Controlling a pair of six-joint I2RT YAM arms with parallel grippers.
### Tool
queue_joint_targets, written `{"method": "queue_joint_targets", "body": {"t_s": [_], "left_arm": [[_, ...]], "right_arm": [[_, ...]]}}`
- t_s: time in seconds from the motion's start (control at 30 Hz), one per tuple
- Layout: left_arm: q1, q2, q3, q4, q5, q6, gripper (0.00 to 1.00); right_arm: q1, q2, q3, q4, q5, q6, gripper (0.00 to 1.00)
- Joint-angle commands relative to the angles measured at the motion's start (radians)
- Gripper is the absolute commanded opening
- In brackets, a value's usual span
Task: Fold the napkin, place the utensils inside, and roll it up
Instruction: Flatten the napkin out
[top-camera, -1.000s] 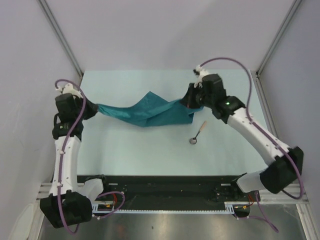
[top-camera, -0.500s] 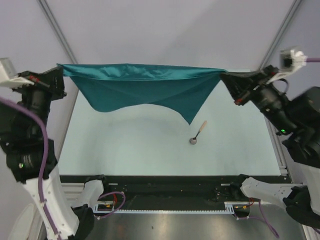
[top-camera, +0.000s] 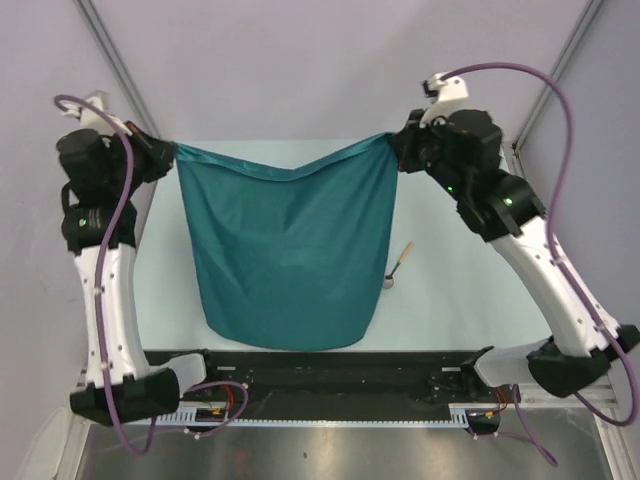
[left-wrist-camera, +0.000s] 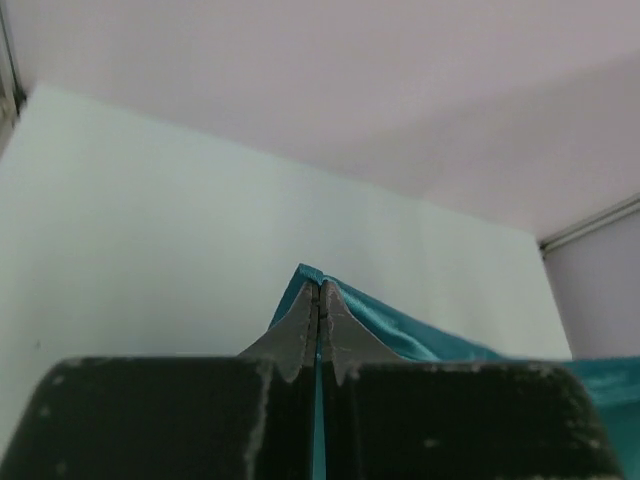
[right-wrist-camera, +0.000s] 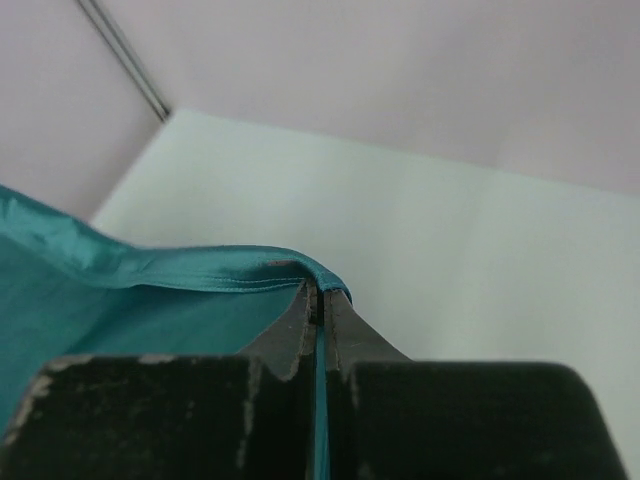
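Top external: we see the left gripper (top-camera: 172, 155) and right gripper (top-camera: 397, 148) clamping the upper corners of the hanging napkin (top-camera: 285, 250); the spoon (top-camera: 397, 265) lies toward the right edge of the table (top-camera: 455, 300).

Plain teal napkin (top-camera: 285, 250), grey-bowl tan-handle spoon (top-camera: 398, 266), pale mint table (top-camera: 450, 300), white arms (top-camera: 105, 300) w/ purple cables (top-camera: 500, 66)

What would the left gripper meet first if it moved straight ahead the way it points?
Beyond the napkin corner it clamps, the left gripper would probably meet the back wall; depth is unclear.
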Motion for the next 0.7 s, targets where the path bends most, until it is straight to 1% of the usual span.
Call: {"method": "queue_joint_targets", "body": {"t_s": [0.0,0.2,0.27,0.3,0.4,0.53,0.67], "left_arm": [[0.006,0.011,-0.038,0.056,0.039,0.004,0.0],[0.006,-0.069,-0.012,0.025,-0.015,0.016,0.0],[0.007,-0.094,0.005,0.005,-0.042,0.029,0.0],[0.006,-0.118,0.012,-0.008,-0.053,0.033,0.0],[0.007,-0.179,0.038,-0.062,-0.09,0.064,0.0],[0.007,-0.235,0.123,-0.166,-0.165,0.104,0.0],[0.006,-0.229,0.256,-0.263,-0.196,0.122,0.0]], "right_arm": [[-0.033,0.011,-0.005,0.045,-0.022,-0.014,0.0],[-0.018,-0.032,-0.005,0.043,-0.038,-0.053,0.0],[0.01,-0.052,-0.021,0.04,-0.006,-0.108,0.0],[0.048,-0.062,-0.024,0.042,0.036,-0.128,0.0],[0.1,-0.114,-0.028,0.023,0.096,-0.156,0.0],[0.151,-0.174,-0.019,0.007,0.133,-0.19,0.0],[0.183,-0.207,0.011,0.005,0.141,-0.199,0.0]]}}
